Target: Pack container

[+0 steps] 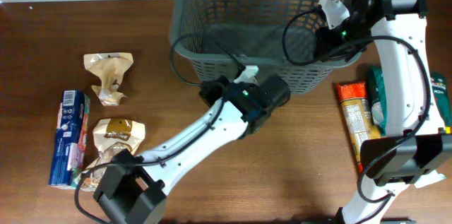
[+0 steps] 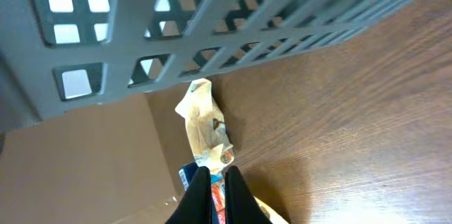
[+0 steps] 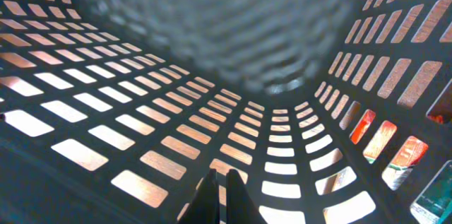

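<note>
The big grey basket (image 1: 212,12) sits at the top middle of the overhead picture, on the brown table (image 1: 296,174). The right gripper (image 3: 219,185) is down inside the basket near its right wall, with its jaws pressed together on nothing. The left gripper (image 2: 217,185) is just outside the basket's front left corner, and its jaws are pressed together too. A crinkly tan packet (image 1: 107,75), a second tan packet (image 1: 116,136) and a blue packet (image 1: 69,136) lie at the left. An orange packet (image 1: 353,114) lies at the right.

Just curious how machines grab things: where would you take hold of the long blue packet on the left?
Probably mid-length, jaws across its narrow width, from above: the blue packet lies flat on the table, too long to span endwise.
</note>
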`<action>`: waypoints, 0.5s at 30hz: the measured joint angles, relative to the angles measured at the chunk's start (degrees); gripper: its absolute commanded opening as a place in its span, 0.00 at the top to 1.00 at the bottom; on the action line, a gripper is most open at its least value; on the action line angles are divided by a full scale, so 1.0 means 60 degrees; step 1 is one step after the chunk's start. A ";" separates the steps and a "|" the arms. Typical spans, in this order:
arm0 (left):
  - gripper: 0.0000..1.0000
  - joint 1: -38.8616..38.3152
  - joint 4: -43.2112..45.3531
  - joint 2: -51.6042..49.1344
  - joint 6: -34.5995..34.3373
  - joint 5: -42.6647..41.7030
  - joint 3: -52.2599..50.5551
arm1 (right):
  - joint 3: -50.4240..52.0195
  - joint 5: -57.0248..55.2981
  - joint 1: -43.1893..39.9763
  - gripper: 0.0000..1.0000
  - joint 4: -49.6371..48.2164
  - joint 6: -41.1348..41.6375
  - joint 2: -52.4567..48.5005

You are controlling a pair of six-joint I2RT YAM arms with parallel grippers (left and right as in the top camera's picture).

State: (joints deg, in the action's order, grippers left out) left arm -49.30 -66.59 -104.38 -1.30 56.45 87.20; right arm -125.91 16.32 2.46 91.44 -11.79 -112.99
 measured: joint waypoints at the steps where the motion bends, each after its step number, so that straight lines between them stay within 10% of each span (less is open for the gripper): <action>1: 0.94 -0.0102 -0.0033 0.0000 0.0000 0.0007 0.0000 | 0.0000 0.0000 0.0000 0.96 -0.0018 0.0004 -0.0004; 15: 0.98 -0.1191 -0.0940 0.1650 -0.0073 -0.1213 0.0000 | -0.1599 -0.0004 0.0000 0.96 0.0036 0.0004 0.0058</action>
State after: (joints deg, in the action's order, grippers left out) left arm -56.45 -72.23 -94.48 -1.74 49.17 87.20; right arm -135.50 16.29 2.46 91.66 -11.77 -112.64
